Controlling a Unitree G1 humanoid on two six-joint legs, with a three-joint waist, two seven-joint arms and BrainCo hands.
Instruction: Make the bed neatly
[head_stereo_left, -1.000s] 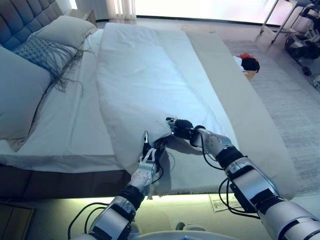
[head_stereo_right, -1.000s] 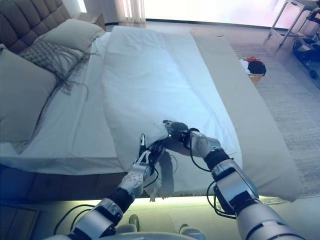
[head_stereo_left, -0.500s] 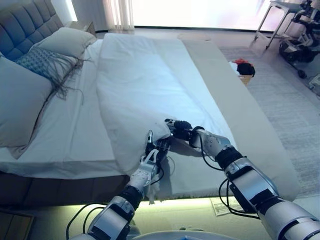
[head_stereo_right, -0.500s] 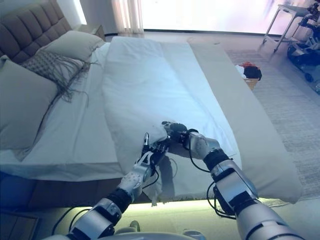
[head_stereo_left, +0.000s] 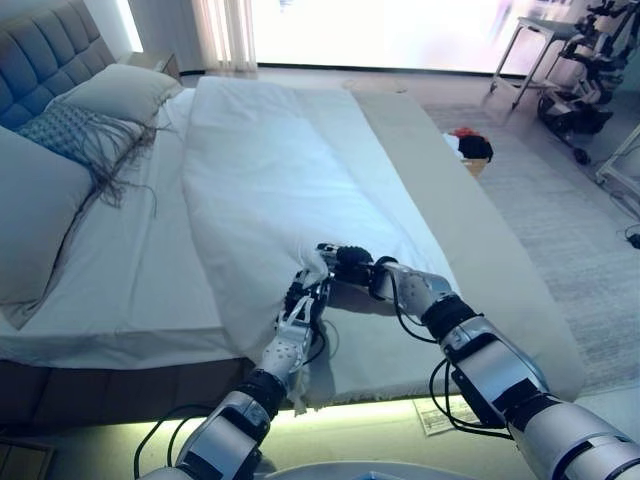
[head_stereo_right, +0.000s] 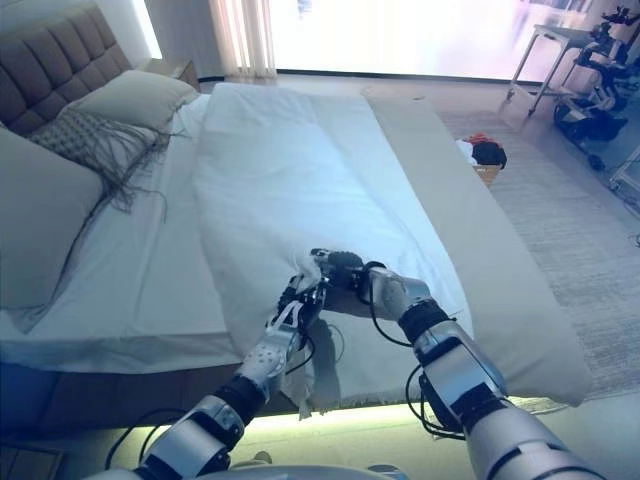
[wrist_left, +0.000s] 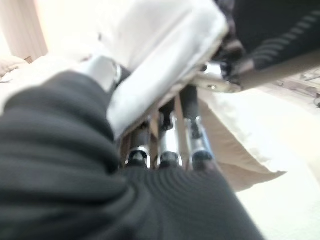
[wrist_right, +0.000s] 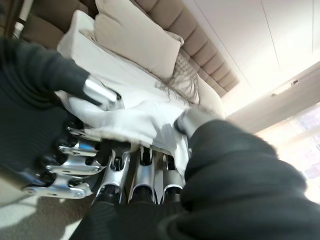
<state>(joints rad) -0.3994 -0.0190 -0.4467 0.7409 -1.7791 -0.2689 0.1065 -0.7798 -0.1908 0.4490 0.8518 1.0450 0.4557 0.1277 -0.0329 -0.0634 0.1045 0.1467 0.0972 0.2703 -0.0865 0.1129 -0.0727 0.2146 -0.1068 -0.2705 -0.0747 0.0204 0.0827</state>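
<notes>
At the near edge of the bed, left hand and right hand both have fingers curled round one corner of the white duvet, folded along the middle. Grip depth looks shallow, though cloth hides it; judgement: draw the corner out flat toward the pillows, both hands level, no twist

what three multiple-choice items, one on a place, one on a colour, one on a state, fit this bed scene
1. Where do the two robot hands meet?
A. at the white duvet's near corner
B. on the pillows
C. by the floor basket

2. What colour is the tufted padded headboard?
A. red
B. grey
C. green

3. What is the left robot hand doing?
A. hanging open
B. pinching cloth
C. holding a pillow

Key: 1 A, the left robot hand and right robot hand sit at the white duvet corner; 2 B, the grey headboard shows it; 3 B, its wrist view shows fingers and thumb clamping white fabric.
</notes>
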